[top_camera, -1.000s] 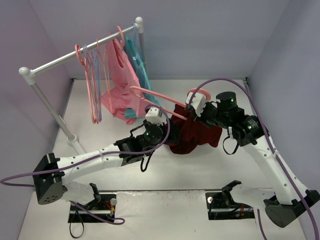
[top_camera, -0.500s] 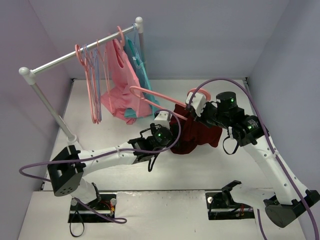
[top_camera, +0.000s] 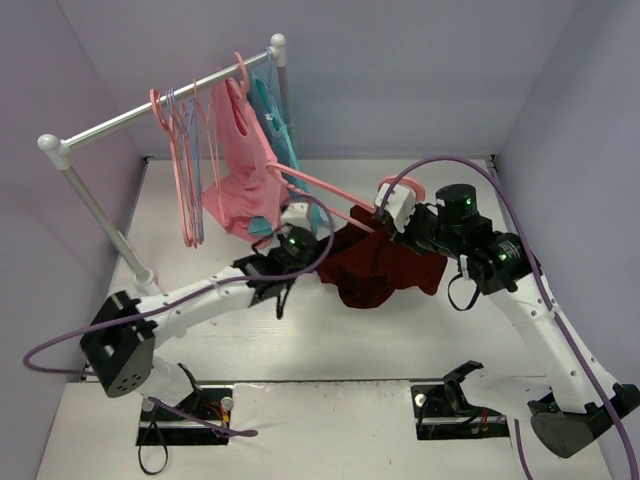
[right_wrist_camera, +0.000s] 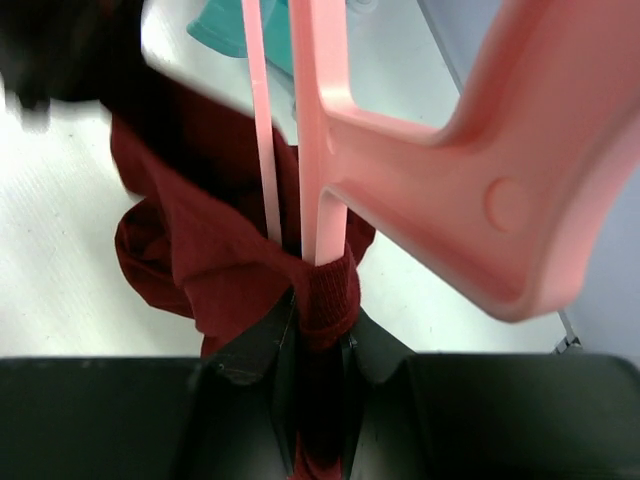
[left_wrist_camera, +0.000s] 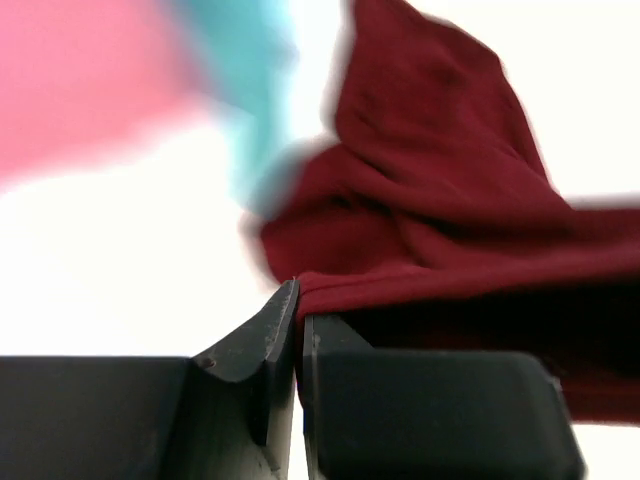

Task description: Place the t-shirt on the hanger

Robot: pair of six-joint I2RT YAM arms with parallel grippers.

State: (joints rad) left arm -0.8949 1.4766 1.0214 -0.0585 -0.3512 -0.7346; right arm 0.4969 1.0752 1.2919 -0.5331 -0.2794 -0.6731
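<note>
The dark maroon t-shirt [top_camera: 385, 270] hangs bunched at mid-table, with one edge drawn out to the left. The salmon-pink hanger [top_camera: 325, 187] slants up and to the left above it. My right gripper [top_camera: 372, 228] is shut on the shirt's ribbed collar together with a hanger arm. In the right wrist view the collar [right_wrist_camera: 335, 295] wraps the hanger [right_wrist_camera: 500, 150] between the jaws of that gripper [right_wrist_camera: 318, 330]. My left gripper [top_camera: 322, 252] is shut on the shirt's left edge. In the left wrist view that gripper [left_wrist_camera: 298, 305] pinches the t-shirt [left_wrist_camera: 440, 220].
A clothes rail [top_camera: 150, 108] stands at the back left. It carries a pink garment [top_camera: 240, 165], a teal garment [top_camera: 272, 120] and spare hangers [top_camera: 185, 170]. Its post [top_camera: 100, 215] comes down near my left arm. Walls close in both sides.
My left gripper went from open to shut on the t-shirt's edge, then drew back to the left, stretching the fabric. The right gripper kept its hold and barely moved.
</note>
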